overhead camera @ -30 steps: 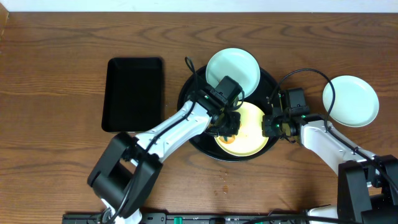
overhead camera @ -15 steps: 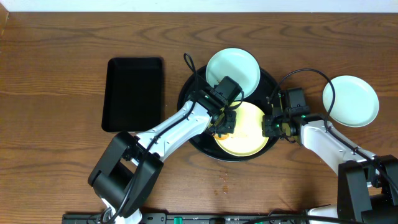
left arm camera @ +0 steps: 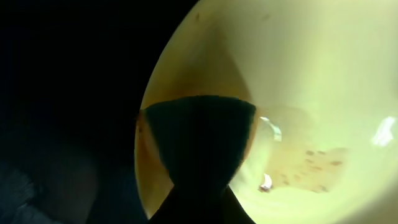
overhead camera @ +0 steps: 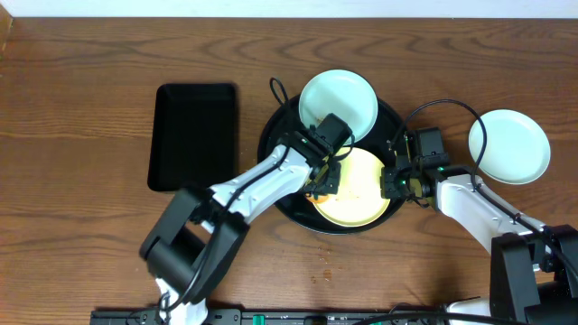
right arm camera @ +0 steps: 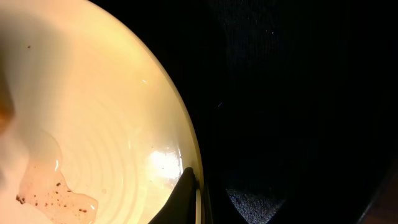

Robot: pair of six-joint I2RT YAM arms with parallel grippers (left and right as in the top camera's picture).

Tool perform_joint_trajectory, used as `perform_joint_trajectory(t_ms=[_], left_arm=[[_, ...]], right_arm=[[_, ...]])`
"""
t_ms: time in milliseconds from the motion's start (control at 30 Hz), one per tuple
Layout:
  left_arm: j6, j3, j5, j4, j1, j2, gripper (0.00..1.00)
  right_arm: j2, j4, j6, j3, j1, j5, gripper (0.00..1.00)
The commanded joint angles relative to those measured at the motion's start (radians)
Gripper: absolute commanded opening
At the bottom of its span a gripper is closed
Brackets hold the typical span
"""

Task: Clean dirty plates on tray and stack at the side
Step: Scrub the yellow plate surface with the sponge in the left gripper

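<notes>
Both closed: left hand [overhead camera: 326, 184] on yellow plate [overhead camera: 361, 191]; right hand [overhead camera: 391, 185] pinching its rim.

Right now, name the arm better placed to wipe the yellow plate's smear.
Left: the left gripper sits over the yellow plate by the smear; the right gripper clamps the rim.

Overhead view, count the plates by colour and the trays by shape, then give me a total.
Mint-blue plates: 2
Yellow plate: 1
Round black tray: 1
Rectangular black tray: 1
Total: 5
</notes>
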State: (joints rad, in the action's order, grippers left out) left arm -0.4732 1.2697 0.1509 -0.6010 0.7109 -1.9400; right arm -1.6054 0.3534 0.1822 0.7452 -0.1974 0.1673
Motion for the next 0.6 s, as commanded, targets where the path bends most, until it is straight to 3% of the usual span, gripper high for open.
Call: perform_joint_trajectory(t_ms=[0,300,567], left_arm=[[0.005,-0.011,0.023,-0.01,0.002,-0.047,0.07],[-0.021,-0.011,0.205,-0.132,0.002,-0.044,0.07],[-0.017,-0.007,0.426,-0.074,-0.001,-0.043,0.07]], right_arm=[[-0.02,0.018,-0.003,-0.014,-0.006,-0.001,0.02],[-0.019,0.016,-0.003,-0.014,-0.006,-0.001,0.02],[-0.02,0.017,-0.003,-0.014,-0.006,-0.001,0.02]])
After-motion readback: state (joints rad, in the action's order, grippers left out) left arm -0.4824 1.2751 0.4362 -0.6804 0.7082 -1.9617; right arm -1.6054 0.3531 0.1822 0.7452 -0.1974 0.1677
